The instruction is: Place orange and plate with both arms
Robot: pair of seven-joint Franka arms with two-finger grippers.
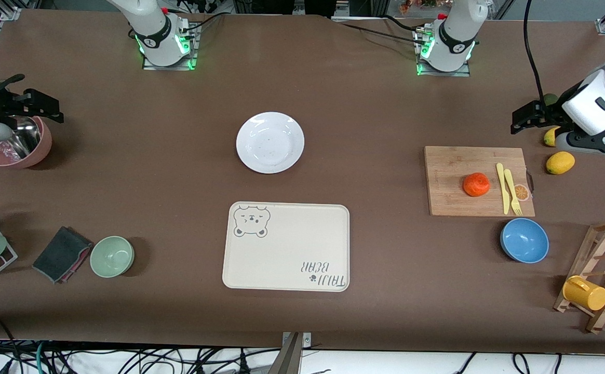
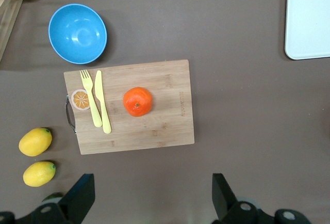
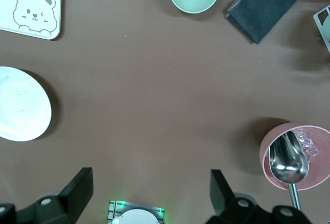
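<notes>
Right gripper [image 1: 19, 106]: you are seeing it hanging high over the pink bowl [image 1: 19, 145] at the right arm's end of the table, fingers [image 3: 77, 190] spread wide and holding nothing.
Pink bowl: it is sitting with a metal spoon [image 3: 289, 162] resting inside it.
Green bowl [image 1: 112, 256]: it is sitting beside a folded dark cloth [image 1: 62, 254], nearer to the front camera than the pink bowl.
Plate [image 1: 270, 142]: you are looking at it lying bare on the table mid-way between the two arms' ends, farther from the front camera than the tray [image 1: 286, 245] and apart from it.
Tray: it is lying with nothing on it, its bear print showing at one corner.
Orange [image 1: 476, 184]: it is resting on the wooden cutting board [image 1: 447, 182], toward the left arm's end, near a yellow knife [image 1: 501, 187] and yellow fork [image 1: 511, 191].
Blue bowl [image 1: 524, 240]: it is standing just beside the board, nearer to the front camera.
Left gripper [image 1: 528, 117]: you are seeing it hovering by the lemons [image 1: 560, 162] at the left arm's end, fingers [image 2: 80, 195] wide apart, gripping nothing.
</notes>
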